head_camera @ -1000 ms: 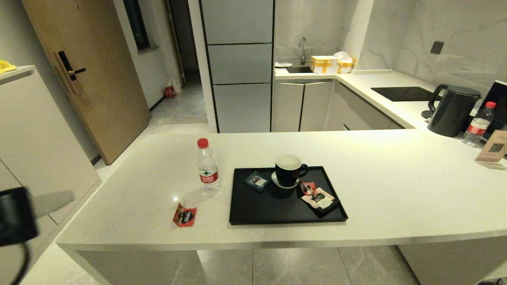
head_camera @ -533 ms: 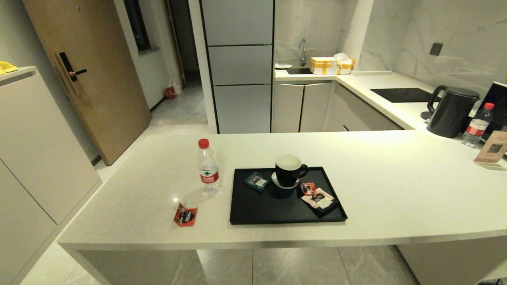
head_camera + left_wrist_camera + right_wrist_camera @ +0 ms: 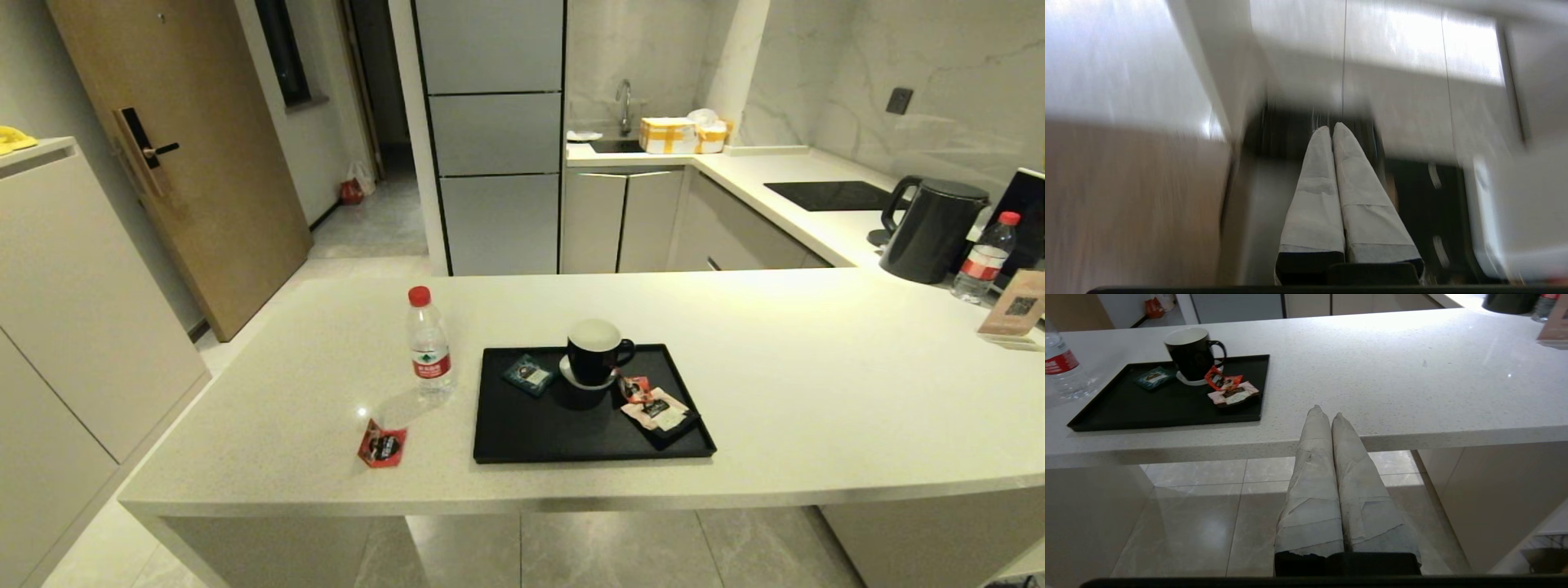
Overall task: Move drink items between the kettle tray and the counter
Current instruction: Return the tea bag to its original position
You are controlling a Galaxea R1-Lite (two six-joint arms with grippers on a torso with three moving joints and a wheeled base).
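A pale counter [image 3: 816, 392] fills the middle of the room, seen from the head camera. A black tray [image 3: 522, 433] lies flat on it. On the tray stand a black mug [image 3: 596, 353], a teal sachet [image 3: 529, 374], and a small pile of red and pink sachets [image 3: 657, 407] near its right end. Off the tray, to its left, a water bottle [image 3: 428, 345] with a red cap stands upright on the counter. A red sachet [image 3: 381, 445] lies flat on the counter, nearer the front edge, apart from both bottle and tray. Far right, a black kettle [image 3: 931, 229] and a second bottle [image 3: 984, 257] stand just beside each other.

Neither arm shows in the head view; only the wrist cameras find them. The right claw [image 3: 1327, 412] hangs above and in front of the counter's front edge, over the floor, its two wrapped fingers pressed together with nothing between them. From there the tray, mug and the bottle's side are visible, but not the red sachet. The left claw [image 3: 1332, 127], fingers likewise pressed together and empty, points at blurred pale floor tiles and a dark object.

A second ago a dark part of the left arm showed at the head view's left edge; it is gone now. The bottle, sachets and tray have not moved.
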